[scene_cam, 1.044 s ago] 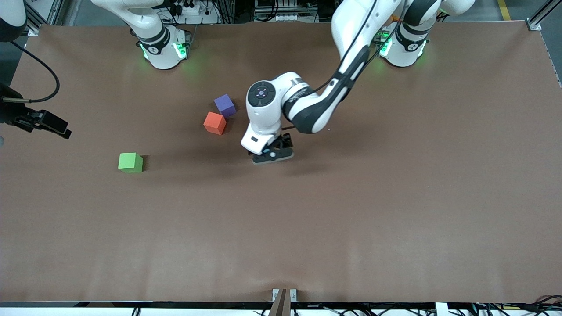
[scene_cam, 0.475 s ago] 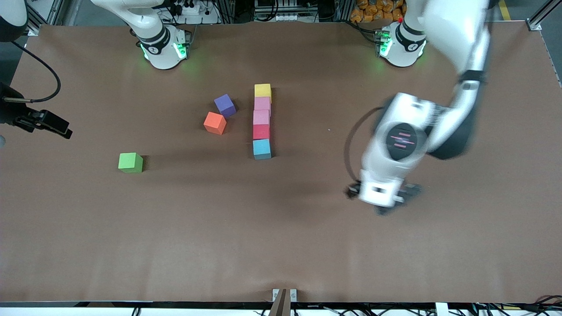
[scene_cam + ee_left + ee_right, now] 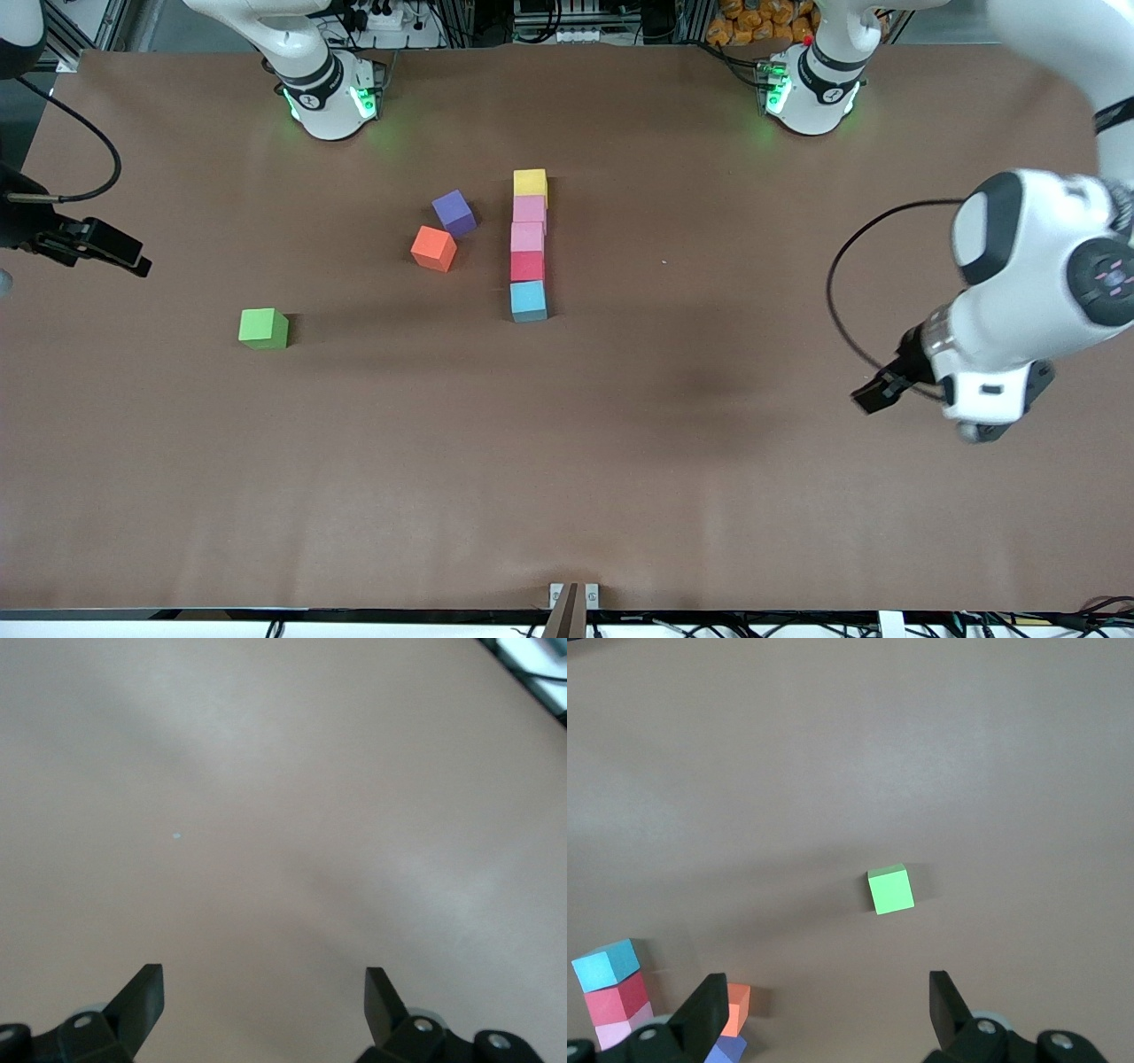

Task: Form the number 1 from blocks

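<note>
Five blocks lie in one straight touching column mid-table: yellow [image 3: 530, 182] nearest the robot bases, then pink [image 3: 529, 209], pink [image 3: 527, 237], red [image 3: 527, 266] and light blue [image 3: 528, 301] nearest the front camera. My left gripper [image 3: 263, 992] is open and empty, up over bare table toward the left arm's end, well away from the column. My right gripper [image 3: 824, 1001] is open and empty too, waiting high over the right arm's end; its view takes in the light blue [image 3: 604, 964] and red [image 3: 616, 999] blocks.
A purple cube [image 3: 454, 213] and an orange cube [image 3: 433, 248] sit close together beside the column, toward the right arm's end. A green cube [image 3: 263, 328] lies alone farther toward that end. Brown table covering [image 3: 620, 461] spreads all around.
The left arm has swung from over the column out to the left arm's end of the table, uncovering the five blocks. The right arm has barely shifted.
</note>
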You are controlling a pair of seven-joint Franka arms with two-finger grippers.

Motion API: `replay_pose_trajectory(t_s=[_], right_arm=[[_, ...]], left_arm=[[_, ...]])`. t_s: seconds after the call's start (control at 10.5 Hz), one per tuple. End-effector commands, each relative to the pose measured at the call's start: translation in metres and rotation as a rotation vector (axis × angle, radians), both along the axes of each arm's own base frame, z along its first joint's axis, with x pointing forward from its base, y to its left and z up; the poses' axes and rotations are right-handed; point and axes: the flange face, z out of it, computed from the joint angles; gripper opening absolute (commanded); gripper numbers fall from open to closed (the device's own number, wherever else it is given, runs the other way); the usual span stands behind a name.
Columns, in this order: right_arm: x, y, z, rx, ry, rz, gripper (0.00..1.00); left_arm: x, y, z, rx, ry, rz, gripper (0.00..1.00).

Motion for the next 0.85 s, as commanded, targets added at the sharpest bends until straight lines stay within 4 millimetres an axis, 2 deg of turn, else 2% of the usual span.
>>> replay_pose_trajectory(t_s=[0.0, 0.09, 0.19, 0.28, 0.38, 0.47, 0.57, 0.76], right_arm=[[-0.004, -0.006, 0.006, 0.020, -0.001, 0.009, 1.00], [-0.003, -0.003, 0.004, 0.014, 0.003, 0.018, 1.00], [-0.003, -0.002, 0.004, 0.009, 0.001, 0.021, 1.00], [-0.003, -0.003, 0.007, 0.011, -0.003, 0.018, 1.00], [-0.003, -0.002, 0.008, 0.012, -0.006, 0.018, 1.00], [-0.004, -0.002, 0.008, 0.015, -0.002, 0.018, 1.00], [-0.004, -0.001, 0.012, 0.017, 0.000, 0.019, 1.00], [-0.004, -0.001, 0.013, 0.020, 0.000, 0.016, 1.00]], left_arm=[[-0.072, 0.009, 0.019, -0.001, 0.004, -0.072, 1.00], [-0.086, 0.022, 0.026, 0.004, -0.001, -0.078, 1.00], [-0.096, 0.025, 0.040, 0.006, -0.014, -0.125, 1.00], [-0.100, 0.021, 0.050, 0.018, -0.021, -0.158, 1.00], [-0.098, 0.006, 0.062, 0.040, -0.051, -0.198, 1.00], [-0.093, 0.003, 0.081, 0.054, -0.090, -0.216, 1.00], [-0.091, -0.007, 0.099, 0.052, -0.127, -0.299, 1.00], [-0.091, -0.013, 0.133, 0.046, -0.154, -0.439, 1.00]])
